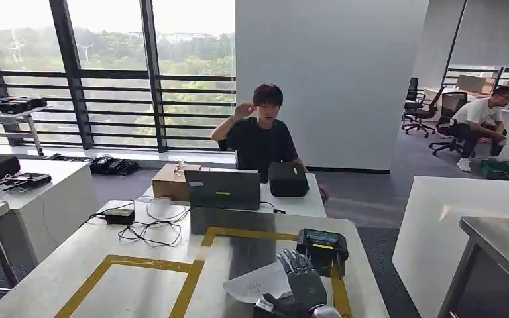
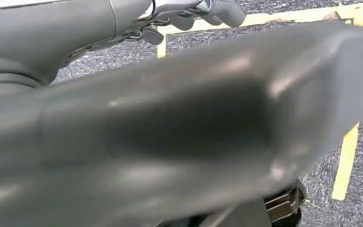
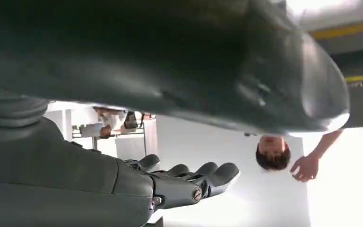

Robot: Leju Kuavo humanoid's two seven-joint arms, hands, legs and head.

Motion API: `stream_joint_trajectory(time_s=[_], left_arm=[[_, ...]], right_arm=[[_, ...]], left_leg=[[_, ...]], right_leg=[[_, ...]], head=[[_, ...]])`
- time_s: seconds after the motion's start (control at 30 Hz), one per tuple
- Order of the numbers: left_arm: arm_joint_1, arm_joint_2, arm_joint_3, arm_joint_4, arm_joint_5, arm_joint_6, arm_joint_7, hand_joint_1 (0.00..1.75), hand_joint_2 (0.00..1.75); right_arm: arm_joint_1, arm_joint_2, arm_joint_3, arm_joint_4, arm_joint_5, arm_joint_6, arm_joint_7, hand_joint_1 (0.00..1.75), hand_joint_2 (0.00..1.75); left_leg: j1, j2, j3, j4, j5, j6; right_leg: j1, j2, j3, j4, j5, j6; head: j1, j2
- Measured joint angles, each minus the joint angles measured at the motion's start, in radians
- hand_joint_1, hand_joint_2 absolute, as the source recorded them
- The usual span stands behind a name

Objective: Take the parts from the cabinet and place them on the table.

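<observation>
The right hand (image 1: 298, 281) is hovering over the tabletop (image 1: 139, 285), fingers extended, holding nothing; a pale flat part (image 1: 255, 286) is lying just beside it. It looks light and thin: pinch it by an edge. A black device (image 1: 322, 245) is sitting close behind. The left hand (image 2: 194, 12) is hanging above the floor, fingers loosely curled, empty.

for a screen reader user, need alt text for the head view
The robot's right hand hovers beside a white part on a yellow-taped table. Beyond it, a person sits behind a laptop.
</observation>
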Motion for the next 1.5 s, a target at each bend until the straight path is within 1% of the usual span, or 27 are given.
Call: stream_joint_trajectory(time_s=[0.17, 0.33, 0.53, 0.67, 0.7, 0.73, 0.77, 0.8, 0.83, 0.87, 0.9, 0.93, 0.97, 1.0, 1.03, 1.07, 1.1, 1.13, 1.17, 1.23, 1.3, 1.33, 1.37, 1.4, 1.43, 1.47, 1.5], left_arm=[[0.001, 0.001, 0.002, 0.0, 0.002, 0.003, -0.008, 0.0, 0.0], [0.003, 0.001, 0.005, 0.0, 0.002, 0.009, -0.001, 0.0, 0.0], [0.003, 0.001, 0.009, 0.0, 0.001, 0.011, 0.002, 0.0, 0.0], [0.003, 0.001, 0.02, 0.002, 0.018, -0.007, 0.04, 0.0, 0.0], [0.003, 0.001, 0.022, 0.002, 0.02, -0.008, 0.046, 0.0, 0.0], [0.003, 0.003, 0.024, 0.002, 0.021, -0.008, 0.052, 0.0, 0.0], [0.003, 0.003, 0.025, 0.003, 0.021, -0.008, 0.054, 0.0, 0.0], [0.003, 0.001, 0.026, 0.003, 0.022, -0.008, 0.058, 0.0, 0.0], [0.001, 0.0, 0.026, 0.004, 0.023, -0.007, 0.061, 0.0, 0.0], [-0.001, 0.0, 0.027, 0.004, 0.023, -0.007, 0.063, 0.0, 0.0], [-0.002, 0.0, 0.028, 0.004, 0.023, -0.006, 0.064, 0.0, 0.0], [-0.002, 0.0, 0.031, 0.004, 0.023, -0.004, 0.064, 0.0, 0.0], [-0.002, 0.0, 0.034, 0.004, 0.023, -0.002, 0.065, 0.0, 0.0], [-0.002, 0.0, 0.035, 0.004, 0.023, -0.001, 0.067, 0.0, 0.0], [-0.003, -0.002, 0.035, 0.004, 0.022, -0.001, 0.071, 0.0, 0.0], [-0.005, -0.002, 0.035, 0.004, 0.018, -0.001, 0.076, 0.0, 0.0], [-0.007, -0.003, 0.035, 0.004, 0.013, -0.001, 0.081, 0.0, 0.0], [-0.011, 0.002, 0.035, 0.002, 0.011, -0.002, 0.084, 0.0, 0.0], [-0.013, 0.0, 0.035, 0.003, 0.01, -0.004, 0.085, 0.0, 0.0], [-0.013, 0.0, 0.036, 0.003, 0.008, -0.006, 0.088, 0.0, 0.0], [-0.014, 0.0, 0.036, 0.003, 0.005, -0.008, 0.088, 0.0, 0.0], [-0.014, 0.0, 0.036, 0.003, 0.004, -0.01, 0.088, 0.0, 0.0], [-0.016, 0.0, 0.036, 0.003, 0.002, -0.01, 0.088, 0.0, 0.0], [-0.017, 0.0, 0.036, 0.003, 0.002, -0.01, 0.088, 0.0, 0.0], [-0.017, 0.0, 0.036, 0.003, 0.002, -0.011, 0.089, 0.0, 0.0], [-0.017, 0.0, 0.036, 0.003, 0.002, -0.012, 0.09, 0.0, 0.0], [-0.017, 0.0, 0.036, 0.003, 0.002, -0.013, 0.09, 0.0, 0.0]], right_arm=[[-0.052, -0.013, -0.031, -0.014, -0.003, -0.047, -0.04, 0.0, 0.0], [-0.113, -0.032, -0.046, -0.027, 0.011, -0.058, -0.048, 0.0, 0.0], [-0.14, -0.042, -0.052, -0.033, 0.013, -0.058, -0.05, 0.0, 0.0], [-0.149, -0.046, -0.061, -0.035, 0.013, -0.071, -0.065, 0.0, 0.0], [-0.151, -0.047, -0.064, -0.037, 0.011, -0.071, -0.065, 0.0, 0.0], [-0.153, -0.047, -0.066, -0.039, 0.011, -0.072, -0.065, 0.0, 0.0], [-0.154, -0.048, -0.066, -0.04, 0.011, -0.072, -0.065, 0.0, 0.0], [-0.155, -0.053, -0.069, -0.047, 0.011, -0.071, -0.066, 0.0, 0.0], [-0.162, -0.053, -0.069, -0.047, 0.011, -0.07, -0.067, 0.0, 0.0], [-0.168, -0.055, -0.069, -0.047, 0.011, -0.064, -0.066, 0.0, 0.0], [-0.169, -0.056, -0.07, -0.047, 0.011, -0.062, -0.064, 0.0, 0.0], [-0.166, -0.056, -0.071, -0.046, 0.011, -0.058, -0.062, 0.0, 0.0], [-0.16, -0.056, -0.071, -0.046, 0.013, -0.053, -0.059, 0.0, 0.0], [-0.156, -0.056, -0.071, -0.046, 0.013, -0.053, -0.054, 0.0, 0.0], [-0.154, -0.056, -0.071, -0.046, 0.013, -0.053, -0.046, 0.0, 0.0], [-0.155, -0.058, -0.071, -0.046, 0.013, -0.054, -0.043, 0.0, 0.0], [-0.154, -0.061, -0.071, -0.046, 0.011, -0.057, -0.043, 0.0, 0.0], [-0.153, -0.063, -0.073, -0.046, 0.009, -0.059, -0.044, 0.0, 0.0], [-0.149, -0.065, -0.074, -0.046, 0.007, -0.061, -0.046, 0.0, 0.0], [-0.139, -0.068, -0.077, -0.046, 0.001, -0.064, -0.049, 0.0, 0.0], [-0.135, -0.068, -0.084, -0.047, -0.003, -0.064, -0.05, 0.0, 0.0], [-0.134, -0.068, -0.088, -0.047, -0.006, -0.064, -0.05, 0.0, 0.0], [-0.134, -0.068, -0.089, -0.047, -0.009, -0.065, -0.05, 0.0, 0.0], [-0.131, -0.069, -0.091, -0.047, -0.009, -0.065, -0.05, 0.0, 0.0], [-0.127, -0.069, -0.092, -0.047, -0.009, -0.065, -0.049, 0.0, 0.0], [-0.122, -0.069, -0.092, -0.047, -0.009, -0.064, -0.049, 0.0, 0.0], [-0.118, -0.069, -0.092, -0.047, -0.009, -0.064, -0.048, 0.0, 0.0]], left_leg=[[0.0, 0.0, 0.0, 0.0, 0.0, 0.0], [0.0, 0.0, 0.0, 0.0, 0.0, 0.0], [0.0, 0.0, 0.0, 0.0, 0.0, 0.0], [0.0, 0.0, 0.0, 0.0, 0.0, 0.0], [-0.005, 0.0, -0.001, 0.005, -0.004, 0.004], [-0.007, -0.002, 0.001, 0.001, -0.003, 0.014], [-0.006, 0.002, 0.009, -0.011, 0.001, 0.018], [0.007, 0.006, 0.026, -0.038, 0.015, 0.021], [0.008, 0.006, 0.035, -0.05, 0.02, 0.022], [0.008, 0.008, 0.035, -0.051, 0.021, 0.023], [0.009, 0.008, 0.034, -0.05, 0.021, 0.023], [0.009, 0.008, 0.034, -0.05, 0.02, 0.023], [0.01, 0.009, 0.033, -0.048, 0.02, 0.022], [0.012, 0.008, 0.032, -0.046, 0.018, 0.018], [0.015, 0.008, 0.031, -0.04, 0.016, 0.012], [0.02, 0.008, 0.028, -0.03, 0.011, 0.005], [0.022, 0.006, 0.023, -0.017, 0.005, -0.005], [0.02, 0.003, 0.017, -0.009, 0.001, -0.015], [0.016, 0.002, 0.014, -0.002, -0.003, -0.024], [0.018, 0.001, 0.016, -0.01, 0.004, -0.036], [0.021, 0.004, 0.007, -0.004, -0.002, -0.047], [0.021, 0.01, -0.004, 0.028, -0.028, -0.048], [0.02, 0.01, -0.031, 0.09, -0.064, -0.048], [0.019, 0.011, -0.071, 0.181, -0.11, -0.05], [0.019, 0.011, -0.107, 0.265, -0.143, -0.05], [0.019, 0.011, -0.129, 0.315, -0.155, -0.048], [0.018, 0.011, -0.125, 0.312, -0.143, -0.044]], right_leg=[[0.0, 0.0, 0.0, 0.0, 0.0, 0.0], [0.0, 0.0, 0.0, 0.0, 0.0, 0.0], [0.0, 0.0, 0.0, 0.0, 0.0, 0.0], [0.0, 0.0, 0.0, 0.0, 0.0, 0.0], [-0.003, 0.0, 0.002, -0.007, 0.003, 0.004], [-0.007, -0.001, 0.005, -0.01, 0.005, 0.014], [-0.006, 0.0, 0.011, -0.02, 0.008, 0.019], [-0.004, 0.0, 0.013, -0.022, 0.003, 0.021], [-0.005, 0.001, 0.001, 0.016, -0.023, 0.023], [-0.006, 0.001, -0.029, 0.08, -0.06, 0.023], [-0.009, 0.002, -0.071, 0.167, -0.098, 0.027], [-0.013, 0.002, -0.108, 0.242, -0.124, 0.031], [-0.016, 0.001, -0.133, 0.284, -0.129, 0.034], [-0.02, 0.001, -0.13, 0.272, -0.109, 0.038], [-0.025, 0.001, -0.1, 0.208, -0.066, 0.042], [-0.03, 0.0, -0.052, 0.114, -0.02, 0.046], [-0.035, 0.0, -0.004, 0.024, 0.012, 0.052], [-0.029, 0.006, -0.004, 0.017, -0.013, 0.053], [-0.028, 0.011, -0.004, 0.015, -0.006, 0.034], [-0.022, 0.012, -0.008, 0.023, -0.006, 0.019], [-0.028, 0.01, -0.008, 0.018, 0.002, 0.001], [-0.028, 0.009, -0.008, 0.018, 0.003, -0.005], [-0.027, 0.008, -0.01, 0.018, 0.004, -0.009], [-0.024, 0.007, -0.011, 0.018, 0.004, -0.011], [-0.021, 0.005, -0.013, 0.019, 0.004, -0.014], [-0.018, 0.005, -0.014, 0.019, 0.004, -0.015], [-0.015, 0.005, -0.014, 0.019, 0.004, -0.016]], head=[[0.0, 0.0], [0.0, 0.0], [0.0, 0.0], [0.0, 0.0], [0.0, 0.0], [0.0, 0.0], [0.0, 0.0], [0.0, 0.0], [-0.001, 0.0], [0.001, 0.0], [0.005, 0.0], [0.004, 0.0], [0.005, 0.0], [0.005, 0.0], [0.005, 0.0], [0.005, 0.0], [0.004, 0.0], [0.007, 0.0], [0.006, 0.0], [0.0, 0.0], [0.001, 0.0], [-0.003, 0.0], [-0.005, 0.0], [-0.005, 0.0], [-0.005, 0.0], [-0.006, 0.0], [-0.006, 0.0]])
